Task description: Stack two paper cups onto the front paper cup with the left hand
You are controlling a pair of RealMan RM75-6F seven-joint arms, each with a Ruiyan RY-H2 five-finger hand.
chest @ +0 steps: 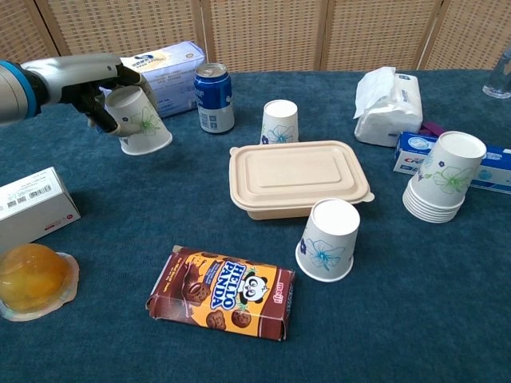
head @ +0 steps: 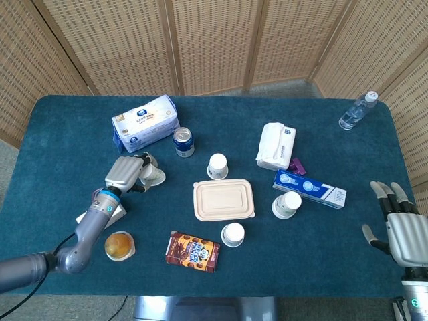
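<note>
Gripping a tilted paper cup (chest: 139, 121), the left robot hand (chest: 102, 89) should level it first; then lower squarely over the front paper cup (chest: 327, 239); the right robot hand (head: 401, 231) idles open.

Your left robot hand (chest: 100, 92) wraps the paper cup (chest: 137, 120), so in the chest view its fingers cover the cup's upper left side, and in the head view the cup (head: 153, 175) shows only partly past the robot hand (head: 124, 173). Your right robot hand (head: 399, 231) is cut off at the lower right of the head view and absent from the chest view. The water bottle (chest: 503, 78) is clipped by the right edge of the chest view. The white box (chest: 33, 206) runs off the left edge there, and the print on its label is too small to read
</note>
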